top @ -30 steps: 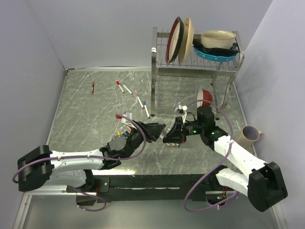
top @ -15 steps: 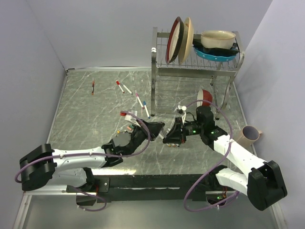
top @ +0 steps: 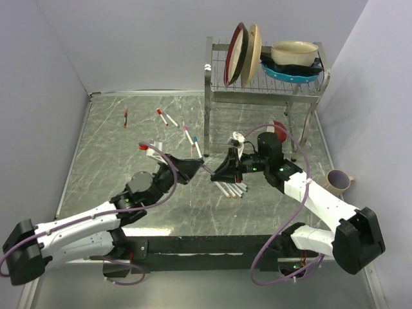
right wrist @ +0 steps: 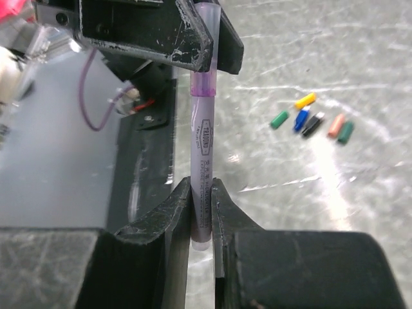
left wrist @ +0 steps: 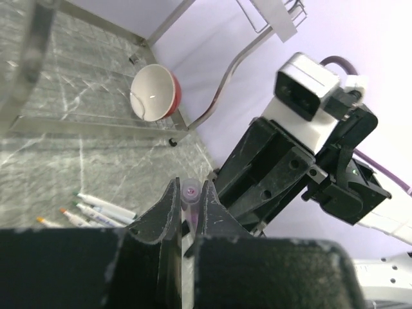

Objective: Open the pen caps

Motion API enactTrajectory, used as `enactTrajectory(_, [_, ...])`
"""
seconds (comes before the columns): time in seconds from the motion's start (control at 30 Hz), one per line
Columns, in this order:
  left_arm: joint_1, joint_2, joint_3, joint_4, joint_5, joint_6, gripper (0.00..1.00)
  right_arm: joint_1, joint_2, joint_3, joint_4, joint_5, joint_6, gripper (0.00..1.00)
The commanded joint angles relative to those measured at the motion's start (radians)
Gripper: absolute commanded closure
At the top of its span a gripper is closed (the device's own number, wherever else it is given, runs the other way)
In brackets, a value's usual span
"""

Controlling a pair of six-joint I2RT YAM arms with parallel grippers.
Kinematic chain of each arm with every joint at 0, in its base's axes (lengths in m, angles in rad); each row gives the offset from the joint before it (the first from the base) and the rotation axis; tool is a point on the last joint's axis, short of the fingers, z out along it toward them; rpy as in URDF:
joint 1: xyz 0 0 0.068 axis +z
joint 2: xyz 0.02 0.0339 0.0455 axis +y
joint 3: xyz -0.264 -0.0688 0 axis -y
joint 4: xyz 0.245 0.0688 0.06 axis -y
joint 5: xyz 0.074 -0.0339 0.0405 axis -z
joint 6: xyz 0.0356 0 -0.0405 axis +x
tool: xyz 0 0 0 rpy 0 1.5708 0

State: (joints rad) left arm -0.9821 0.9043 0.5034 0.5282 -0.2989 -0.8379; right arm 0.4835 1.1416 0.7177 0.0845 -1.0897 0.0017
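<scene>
Left tool (left wrist: 190, 187) has clamped the purple cap (right wrist: 206, 80); right tool (right wrist: 201, 193) grips the pen barrel (right wrist: 203, 141).

Lilac translucent plastic cap (right wrist: 207, 16): seated on its white pen (right wrist: 203, 148), held aloft, pinched by left gripper (left wrist: 189, 190).
Loose caps: yellow cap (right wrist: 305, 100), green cap (right wrist: 279, 119), blue cap (right wrist: 300, 120), black cap (right wrist: 313, 123), salmon cap (right wrist: 335, 125) and dark green cap (right wrist: 346, 132), all lying flat and clustered.

L gripper (left wrist: 190, 201) now tight on cap (left wrist: 190, 190) (lilac)

We log the dish rack (top: 208, 90) at the table's (top: 116, 161) back right, bowl (left wrist: 153, 93) under it, mug (top: 338, 183) front-right of it. Scattered pens (top: 162, 116) lie back left. Mid-table, one pen (right wrist: 203, 129) spans left claw (left wrist: 190, 199) and right claw (right wrist: 201, 206); loose pen caps (right wrist: 309, 119) cluster together on the table.
</scene>
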Motion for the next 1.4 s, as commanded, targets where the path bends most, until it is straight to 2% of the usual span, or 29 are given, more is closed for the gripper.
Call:
enactTrajectory(0.0, [0.172, -0.14, -0.005, -0.039, -0.235, 0.072, 0.99, 0.02, 0.058, 0.005, -0.285, 0.034, -0.138, 1.0])
enactTrajectory(0.1, [0.213, -0.169, -0.025, -0.069, -0.223, 0.065, 0.99, 0.044, 0.092, 0.031, -0.33, 0.068, -0.175, 1.0])
enactTrajectory(0.43, [0.255, -0.252, -0.097, -0.126, -0.226, 0.005, 0.99, 0.086, 0.164, 0.089, -0.419, 0.175, -0.253, 1.0])
enactTrajectory(0.8, [0.316, -0.389, -0.123, -0.254, -0.411, -0.112, 0.99, 0.106, 0.185, 0.108, -0.469, 0.172, -0.298, 1.0])
enactTrajectory(0.93, [0.336, -0.416, -0.134, -0.283, -0.404, -0.135, 0.99, 0.107, 0.185, 0.112, -0.473, 0.195, -0.299, 1.0])
enactTrajectory(1.23, [0.367, -0.286, -0.117, -0.578, -0.224, -0.196, 0.99, 0.098, 0.207, 0.123, -0.46, 0.624, -0.302, 1.0])
enactTrajectory(1.37, [0.369, -0.275, -0.192, -0.612, -0.163, -0.268, 0.99, 0.086, 0.245, 0.135, -0.479, 0.729, -0.301, 1.0])
